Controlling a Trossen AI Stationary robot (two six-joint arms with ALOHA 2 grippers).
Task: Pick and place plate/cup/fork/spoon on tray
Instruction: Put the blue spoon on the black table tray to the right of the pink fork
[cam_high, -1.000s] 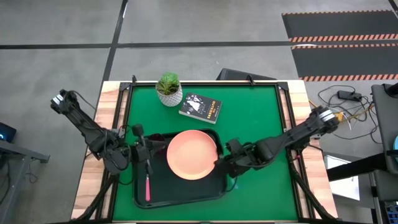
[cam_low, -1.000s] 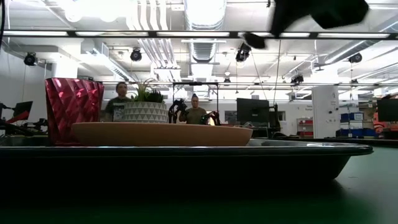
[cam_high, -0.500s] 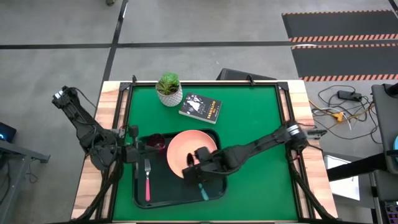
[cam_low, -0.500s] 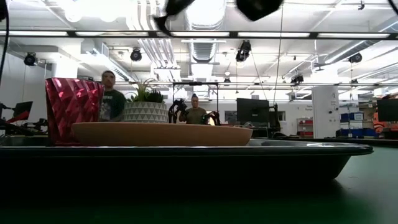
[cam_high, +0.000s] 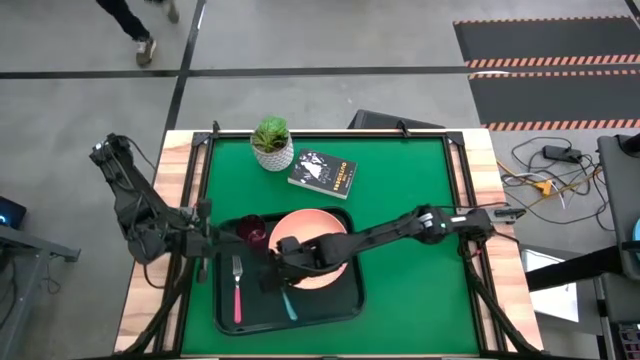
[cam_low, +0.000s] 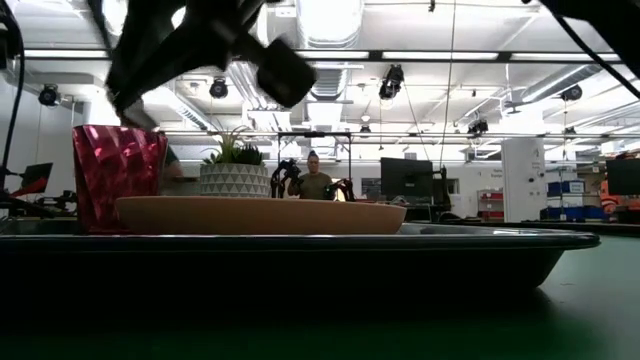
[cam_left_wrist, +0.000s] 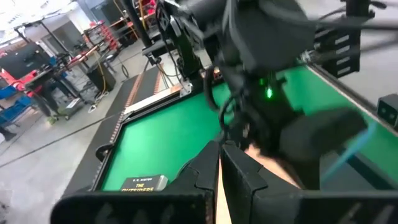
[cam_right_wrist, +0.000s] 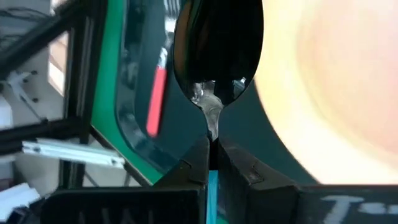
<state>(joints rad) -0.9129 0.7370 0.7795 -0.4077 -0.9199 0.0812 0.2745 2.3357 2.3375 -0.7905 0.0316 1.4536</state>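
Note:
The black tray (cam_high: 340, 312) lies on the green table, near its left side. On it rest the salmon-pink plate (cam_high: 325, 232), the maroon cup (cam_high: 250, 232) and the pink-handled fork (cam_high: 237, 295). My right gripper (cam_high: 272, 280) reaches over the plate, above the tray's middle, and is shut on the blue-handled spoon (cam_high: 288, 304). My left gripper (cam_high: 205, 240) is shut and empty at the tray's left rim, beside the cup. The low view shows the cup (cam_low: 118, 175) and the plate (cam_low: 260, 215) standing on the tray (cam_low: 300, 265). My right gripper pinches the spoon's thin metal neck (cam_right_wrist: 211, 124) between its two fingers (cam_right_wrist: 194, 167), just behind the bowl (cam_right_wrist: 217, 43). The spoon lies along the fingers, its bowl sticking out ahead of them. The blue handle (cam_high: 290, 308) trails toward the table's near edge above the tray's floor.
A white pot with a green plant (cam_high: 272, 145) and a small black book (cam_high: 323, 173) stand at the table's far side. Bare green table (cam_high: 410, 290) lies right of the tray. A person walks on the floor beyond the far left corner (cam_high: 135, 20).
My right gripper has gone toward the table's left edge with the spoon, from the tray's right rim across the plate to the tray's middle. My left gripper has drawn back from the fork toward the table's left edge; the fork stays flat on the tray.

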